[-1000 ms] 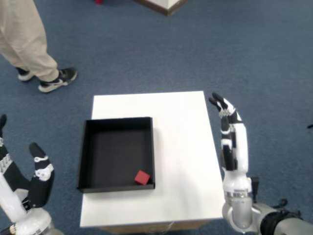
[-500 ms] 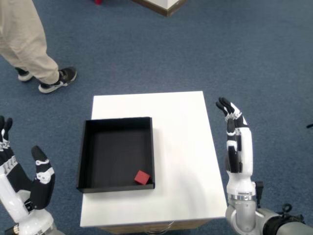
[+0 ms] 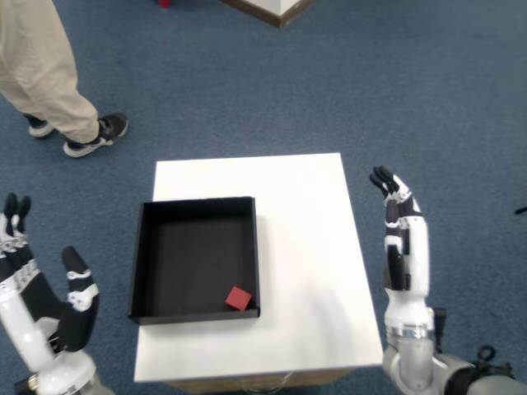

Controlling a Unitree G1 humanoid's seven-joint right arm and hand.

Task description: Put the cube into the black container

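A small red cube (image 3: 239,298) lies inside the black container (image 3: 198,212), in its near right corner. The container sits on the left half of a white table (image 3: 305,247). My right hand (image 3: 401,239) stands upright just past the table's right edge, fingers slightly bent and close together, holding nothing. It is well to the right of the container. The left hand (image 3: 45,300) is raised at the bottom left, beside the table, also open.
A person's legs in beige trousers and dark shoes (image 3: 97,134) stand on the blue carpet at the upper left. A piece of wooden furniture (image 3: 272,8) shows at the top edge.
My right hand has drifted right and slightly down, off the table's edge. The left hand has moved a little to the right. The cube stays in the container.
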